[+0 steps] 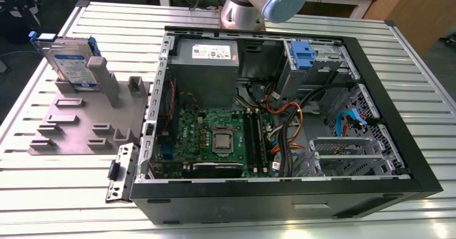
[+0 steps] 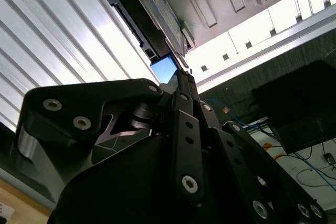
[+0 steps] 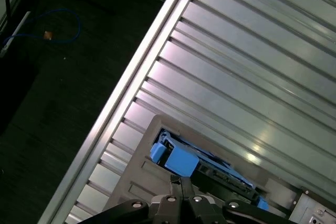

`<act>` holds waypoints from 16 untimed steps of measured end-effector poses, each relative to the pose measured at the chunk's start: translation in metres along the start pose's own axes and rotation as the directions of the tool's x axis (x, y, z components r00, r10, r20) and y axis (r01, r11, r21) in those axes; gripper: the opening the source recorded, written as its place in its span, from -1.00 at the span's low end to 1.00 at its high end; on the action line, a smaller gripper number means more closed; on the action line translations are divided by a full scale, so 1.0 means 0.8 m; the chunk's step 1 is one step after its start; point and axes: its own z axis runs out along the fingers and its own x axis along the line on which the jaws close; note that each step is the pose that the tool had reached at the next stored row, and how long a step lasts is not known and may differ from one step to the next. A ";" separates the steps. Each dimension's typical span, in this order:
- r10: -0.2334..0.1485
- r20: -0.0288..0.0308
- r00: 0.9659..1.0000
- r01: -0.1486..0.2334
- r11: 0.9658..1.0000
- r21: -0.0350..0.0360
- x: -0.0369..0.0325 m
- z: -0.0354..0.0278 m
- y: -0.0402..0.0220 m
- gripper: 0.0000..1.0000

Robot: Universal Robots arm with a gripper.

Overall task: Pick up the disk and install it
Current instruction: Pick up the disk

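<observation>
The disk (image 1: 71, 63), a silver-grey drive with a white-and-blue label and a blue carrier frame, stands on edge in a slot of the grey holder (image 1: 78, 121) on the exterior view's left. Both wrist views look down on it: the disk (image 2: 147, 14) is seen edge-on with blue corners, and the disk (image 3: 194, 163) shows its blue carrier end. My gripper (image 2: 182, 74) (image 3: 181, 182) hangs some way above it, apart from it, with its black fingertips pressed together and nothing between them.
An open black computer case (image 1: 388, 95) lies on the slatted metal table (image 1: 399, 41), with the motherboard, cables and a drive bay with a blue latch (image 1: 303, 55) inside. The arm's base (image 1: 267, 1) stands behind the case. The table edge and dark floor (image 3: 52, 77) lie beside the holder.
</observation>
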 end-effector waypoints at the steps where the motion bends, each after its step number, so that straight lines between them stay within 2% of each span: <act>1: 0.000 0.000 1.000 0.000 1.000 0.000 0.0000 0.0000 0.0000 -0.79; 3: -0.002 0.000 1.000 0.002 1.000 0.000 0.0000 0.0000 0.0000 -0.79; 7: -0.056 -0.002 0.998 0.056 0.998 -0.001 0.0001 0.0001 0.0001 -0.79; 12: -0.132 -0.005 0.991 0.132 0.991 -0.003 0.0001 0.0001 0.0001 -0.79; 16: -0.183 -0.007 0.983 0.183 0.983 -0.004 0.0001 0.0000 0.0001 -0.79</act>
